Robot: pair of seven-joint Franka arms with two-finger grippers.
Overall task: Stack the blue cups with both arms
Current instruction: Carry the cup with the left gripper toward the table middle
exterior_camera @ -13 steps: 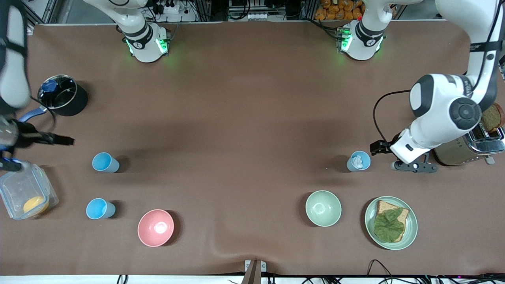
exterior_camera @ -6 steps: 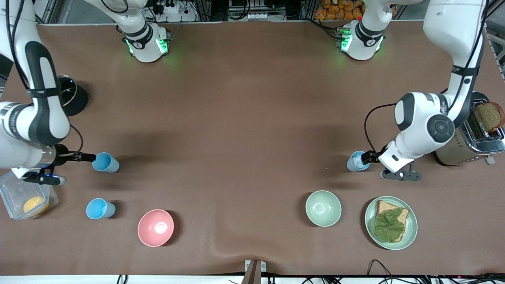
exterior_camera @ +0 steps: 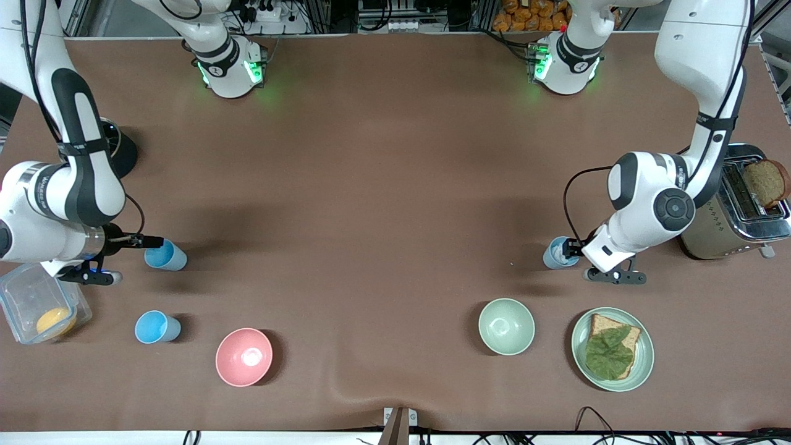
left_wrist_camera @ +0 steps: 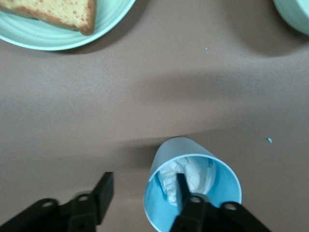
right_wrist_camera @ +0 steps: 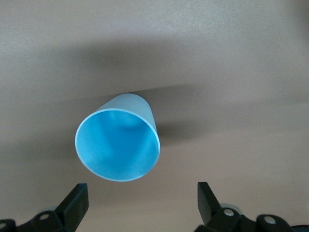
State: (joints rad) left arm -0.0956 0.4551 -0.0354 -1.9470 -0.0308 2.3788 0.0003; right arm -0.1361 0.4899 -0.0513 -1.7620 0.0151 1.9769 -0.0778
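Middle of the frame: bare worktop (exterior_camera: 383, 204), open from the bases at top down to the lower edge. Right arm's end, lower part: saucepan (exterior_camera: 126, 157), clear box (exterior_camera: 25, 296), spare blue cup (exterior_camera: 157, 326) and pink bowl (exterior_camera: 243, 356) crowd it. Left arm's end: toaster (exterior_camera: 735, 216), green bowl (exterior_camera: 506, 326) and plate (exterior_camera: 578, 337) hem in the left pincer (exterior_camera: 570, 248).

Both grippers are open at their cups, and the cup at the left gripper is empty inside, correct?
Not quite. The cup at the left gripper holds crumpled white stuff, plain in the left wrist view. The rest stands: the left gripper is open with one finger inside that cup's rim, the right gripper open at its cup.
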